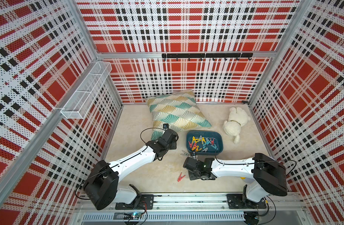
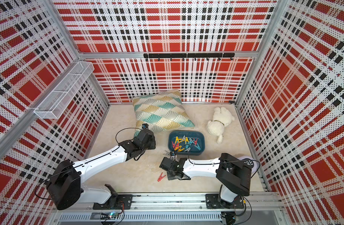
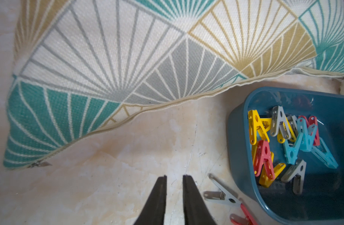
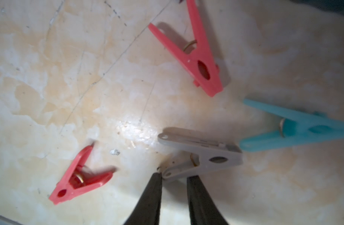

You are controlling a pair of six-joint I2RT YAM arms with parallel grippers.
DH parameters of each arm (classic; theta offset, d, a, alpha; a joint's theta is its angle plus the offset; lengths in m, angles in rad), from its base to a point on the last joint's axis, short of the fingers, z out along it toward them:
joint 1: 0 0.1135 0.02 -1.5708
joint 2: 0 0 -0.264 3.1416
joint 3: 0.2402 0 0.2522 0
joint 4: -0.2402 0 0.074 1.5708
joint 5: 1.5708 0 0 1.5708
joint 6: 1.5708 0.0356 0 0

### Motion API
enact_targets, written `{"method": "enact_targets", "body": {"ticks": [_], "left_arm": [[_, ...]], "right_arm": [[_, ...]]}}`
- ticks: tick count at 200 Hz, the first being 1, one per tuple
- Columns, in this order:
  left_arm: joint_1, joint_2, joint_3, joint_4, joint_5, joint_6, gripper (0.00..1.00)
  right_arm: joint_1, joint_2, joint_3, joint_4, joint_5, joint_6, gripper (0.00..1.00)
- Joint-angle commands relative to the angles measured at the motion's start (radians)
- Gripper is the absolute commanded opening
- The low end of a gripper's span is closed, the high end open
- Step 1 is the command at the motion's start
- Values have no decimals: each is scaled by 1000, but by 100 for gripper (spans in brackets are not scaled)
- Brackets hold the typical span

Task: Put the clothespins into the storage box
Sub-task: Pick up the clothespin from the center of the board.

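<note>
- Straddling one handle of a grey clothespin [image 4: 215, 158], the right fingers [image 4: 151, 194] stand narrowly parted; I cannot tell whether they pinch it yet.
- Pick-up step, it seems: next comes a firm pinch, then a lift into the storage box [image 3: 239, 159] just beside.
- Two red clothespins [image 4: 198, 64] and a teal clothespin [image 4: 303, 132] lie loose on the bench [image 4: 70, 78].
- Left fingers [image 3: 157, 198] hover slightly apart, empty, near the pillow [image 3: 128, 58].
- Storage box holds a heap of mixed-colour clothespins [image 3: 264, 155].

Red, white and black plaid walls [image 1: 186, 29] enclose a mottled beige floor [image 1: 147, 171].
</note>
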Motion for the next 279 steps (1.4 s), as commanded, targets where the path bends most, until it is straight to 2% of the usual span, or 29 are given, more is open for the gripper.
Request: {"method": "enact_targets", "body": {"ticks": [1,118,174,237,279], "left_arm": [[-7,-8,6,11,1,5,22],[-31,36,45,12,-5,3,22],[-28,12,35,-5,-17,3,22],[-21,-5,26,-7,-23,1,22],[-19,20,38,-5,-21,5,22]], "right_arm": [[-22,-27,-55,-85,24,-3,28],[-58,-152,-135,-129,89,2,23],[-60,-68,-58,-116,81,-75,34],[-59,-206,-48,-228,135,-52,38],[-59,-200,-20,-161,90,-66,41]]}}
